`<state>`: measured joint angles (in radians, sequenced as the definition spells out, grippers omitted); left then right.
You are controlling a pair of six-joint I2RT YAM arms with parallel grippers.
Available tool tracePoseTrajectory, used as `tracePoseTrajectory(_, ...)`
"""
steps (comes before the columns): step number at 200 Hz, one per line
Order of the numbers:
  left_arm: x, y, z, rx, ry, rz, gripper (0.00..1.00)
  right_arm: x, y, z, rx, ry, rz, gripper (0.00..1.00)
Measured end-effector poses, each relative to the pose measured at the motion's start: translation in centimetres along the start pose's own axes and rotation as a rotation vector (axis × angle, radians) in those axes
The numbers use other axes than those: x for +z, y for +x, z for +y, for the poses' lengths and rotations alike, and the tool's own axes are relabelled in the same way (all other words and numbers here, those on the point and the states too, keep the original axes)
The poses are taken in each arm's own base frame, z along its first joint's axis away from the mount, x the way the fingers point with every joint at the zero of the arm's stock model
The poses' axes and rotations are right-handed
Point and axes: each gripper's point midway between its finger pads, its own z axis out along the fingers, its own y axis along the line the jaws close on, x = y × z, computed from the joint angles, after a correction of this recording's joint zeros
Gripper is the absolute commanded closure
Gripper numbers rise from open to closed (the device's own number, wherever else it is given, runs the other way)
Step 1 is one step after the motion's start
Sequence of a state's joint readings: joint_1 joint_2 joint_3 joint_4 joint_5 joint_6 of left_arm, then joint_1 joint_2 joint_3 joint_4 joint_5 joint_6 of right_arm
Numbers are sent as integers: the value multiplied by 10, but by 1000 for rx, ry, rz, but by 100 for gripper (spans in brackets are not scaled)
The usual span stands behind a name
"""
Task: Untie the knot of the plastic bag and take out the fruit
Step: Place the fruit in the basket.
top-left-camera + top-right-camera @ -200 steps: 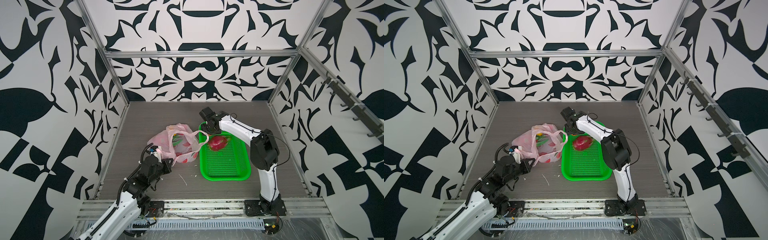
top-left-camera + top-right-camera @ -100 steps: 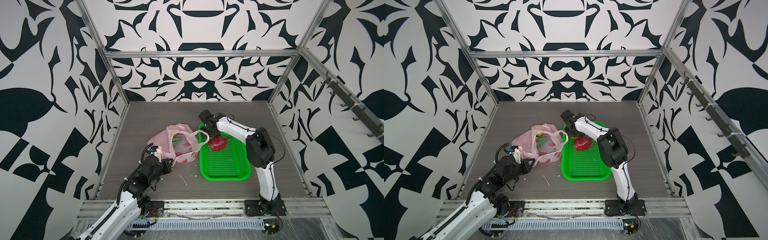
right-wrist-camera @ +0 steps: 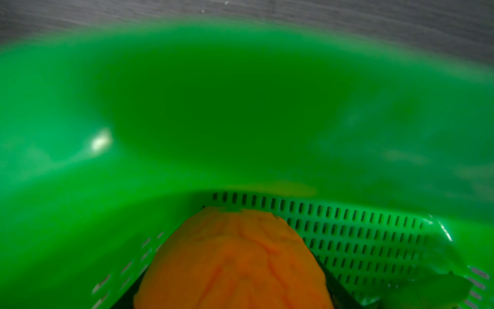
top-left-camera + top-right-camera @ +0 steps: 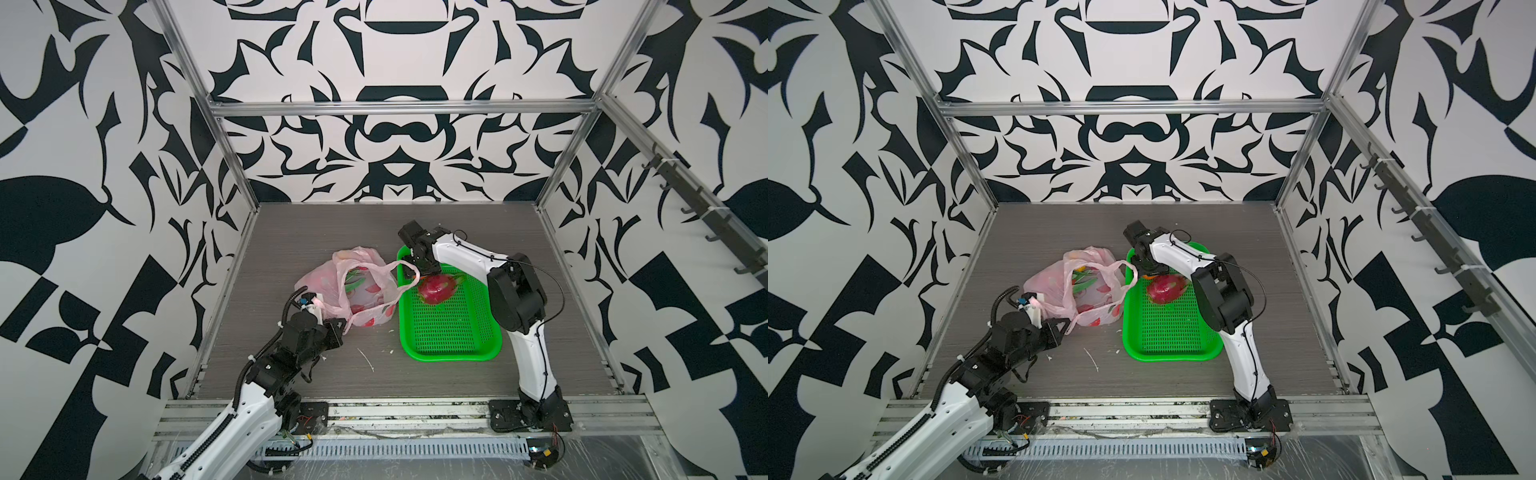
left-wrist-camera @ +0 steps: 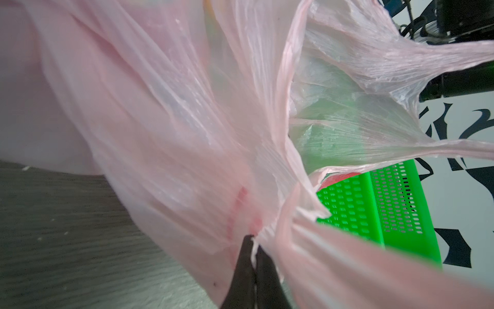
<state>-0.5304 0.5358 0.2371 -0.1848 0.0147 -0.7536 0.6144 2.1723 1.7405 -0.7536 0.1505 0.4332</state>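
Note:
The pink plastic bag lies on the table, left of the green basket. Its mouth gapes and one handle loop reaches over the basket's rim. The knot is out of view. Fruit with green scales shows through the plastic. My left gripper is shut on the bag's near edge. My right gripper is low in the basket's far left corner, shut on an orange ball. A magenta dragon fruit lies in the basket beside it.
The green perforated basket stands right of the bag. Small white scraps lie on the grey table in front of the bag. Patterned walls and metal frame posts close in the table on three sides.
My right arm has shifted slightly left, bringing its gripper and the orange ball towards the basket's far left corner. The left arm and the bag have stayed put.

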Motion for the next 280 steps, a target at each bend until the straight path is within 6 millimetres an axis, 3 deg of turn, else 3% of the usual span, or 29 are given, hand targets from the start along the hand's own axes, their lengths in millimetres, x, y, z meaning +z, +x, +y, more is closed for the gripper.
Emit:
tracePoseTrajectory(96,-1,0,0,3,1,-1,100,6,0,-6,11,6,-4,15)
tracePoseTrajectory(189,-3,0,0,3,3,-5,100,2,1,-9,12,15,-16,12)
tracePoseTrajectory(212,-4,-1,-1,4,6,-8,100,-11,0,-11,16,7,-32,12)
tracePoseTrajectory(243,-7,-4,-2,5,12,-27,100,-45,-12,-15,26,4,-102,12)
tracePoseTrajectory(280,-9,-6,-2,6,10,-41,100,-86,-23,-22,37,7,-185,21)
